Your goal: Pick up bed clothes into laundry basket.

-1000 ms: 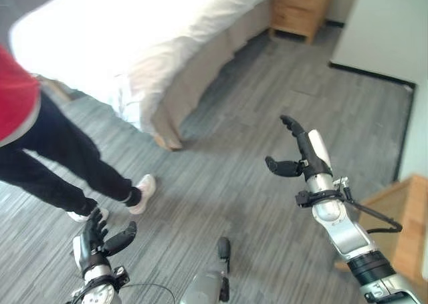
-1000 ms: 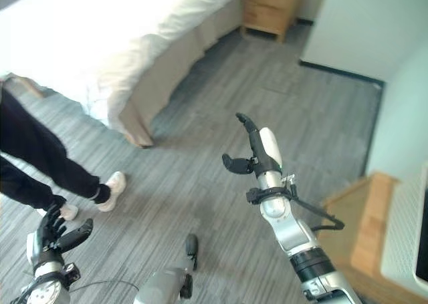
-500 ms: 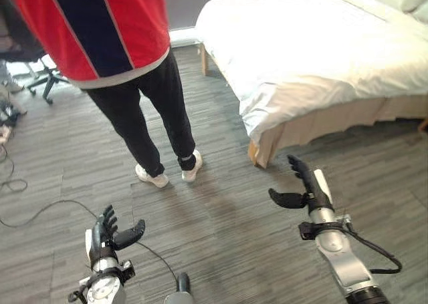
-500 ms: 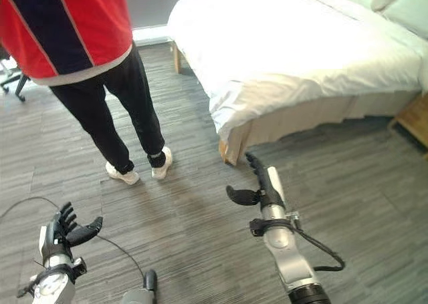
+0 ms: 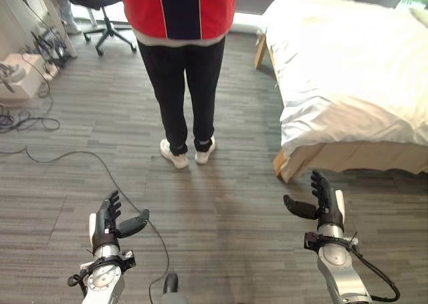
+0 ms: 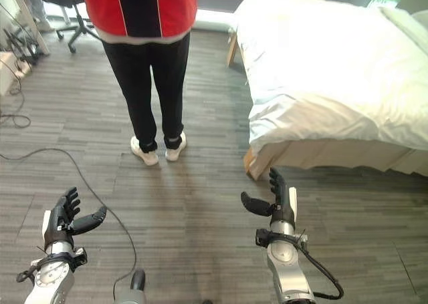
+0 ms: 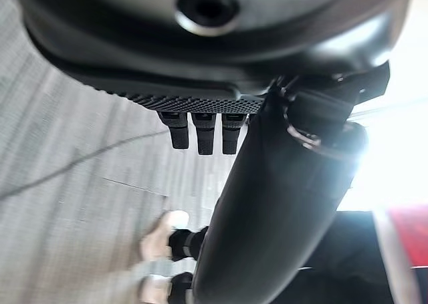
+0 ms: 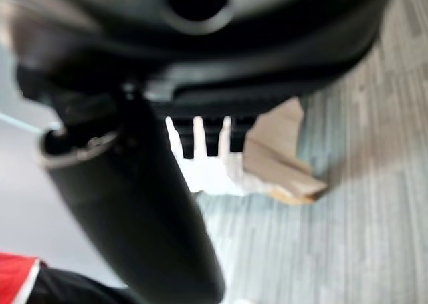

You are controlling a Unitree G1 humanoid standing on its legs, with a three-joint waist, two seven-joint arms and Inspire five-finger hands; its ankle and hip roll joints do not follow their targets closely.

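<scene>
A bed with white bedclothes (image 5: pixel 348 77) stands at the right, its near corner hanging down over a beige bed skirt (image 6: pixel 321 154). My left hand (image 5: pixel 107 220) is low at the left, above the grey floor, fingers straight and thumb out, holding nothing. My right hand (image 5: pixel 324 204) is raised low at the right, a little short of the bed's corner, open and empty. In the right wrist view the bed's corner (image 8: pixel 281 164) shows past the straight fingers (image 8: pixel 207 140).
A person in a red top and black trousers (image 5: pixel 184 83) stands straight ahead on the floor, white shoes (image 5: pixel 187 154) toward the bed's foot. An office chair (image 5: pixel 100 10) and cables (image 5: pixel 27 123) lie at the far left.
The camera has swung left, so the bed and the person have slid right in the picture. Both hands stay open; the right one sits lower in the picture.
</scene>
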